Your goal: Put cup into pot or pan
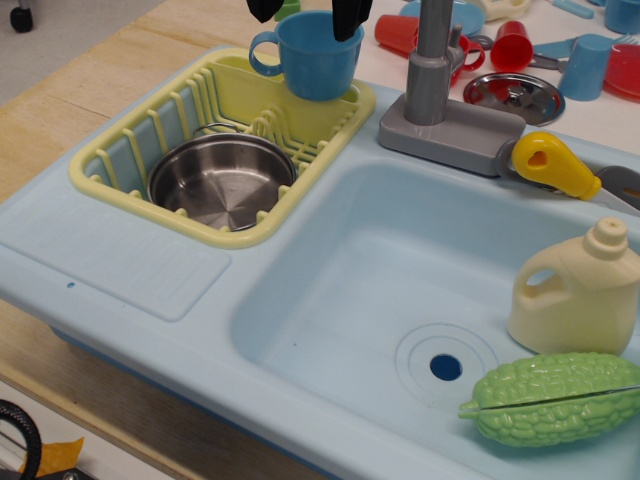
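Spanning most of the view, a pale blue toy sink [150,255] sits on a wooden counter [60,110], with a ribbed drainboard at the left and a deep basin [380,270] at the right. A yellow rack [110,160] fills the sink's upper left compartment. Inside the rack, at its near end, rests the steel pot [222,183], upright, its ridged bottom catching the light. The grey tap [440,90] rises from a base on the sink's back rim, just right of the rack.

In the basin's right side stands a cream jug [575,295], and in front of it lies a green bumpy gourd [555,398], touching or nearly touching the jug. On the rim above the jug lies a yellow handle [553,165] of some utensil.

The blue cup [318,55] hangs over the rack's far end, well behind the pot and not inside it, with its loop handle pointing left. The black gripper [305,10] comes down from the top edge, one finger outside the cup near its handle and the other over its rim at the right; the fingers are open, not clamping the cup's wall, and the gripper itself is mostly cut off by the frame.

Behind the tap lie a round steel lid [515,95] with a knob, two red cups [512,45], and a lighter blue cup [585,65].
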Tool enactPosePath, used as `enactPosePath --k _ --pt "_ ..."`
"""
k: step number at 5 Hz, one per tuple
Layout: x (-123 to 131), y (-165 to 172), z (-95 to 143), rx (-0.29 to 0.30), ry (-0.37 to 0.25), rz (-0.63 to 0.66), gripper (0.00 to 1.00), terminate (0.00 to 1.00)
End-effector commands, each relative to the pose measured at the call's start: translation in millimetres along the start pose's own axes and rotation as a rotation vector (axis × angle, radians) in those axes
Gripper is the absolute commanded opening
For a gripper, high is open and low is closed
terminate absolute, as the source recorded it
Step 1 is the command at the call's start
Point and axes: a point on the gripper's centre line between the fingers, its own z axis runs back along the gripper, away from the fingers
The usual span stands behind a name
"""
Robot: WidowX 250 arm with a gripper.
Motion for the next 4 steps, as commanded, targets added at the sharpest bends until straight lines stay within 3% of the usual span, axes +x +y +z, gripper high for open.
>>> enactPosePath --k 1,4 --pt "0.0 0.0 0.0 0.000 0.000 0.000 1.00 0.00" --pt "9.1 -13.0 -4.7 -0.057 -0.021 -0.126 1.00 0.00"
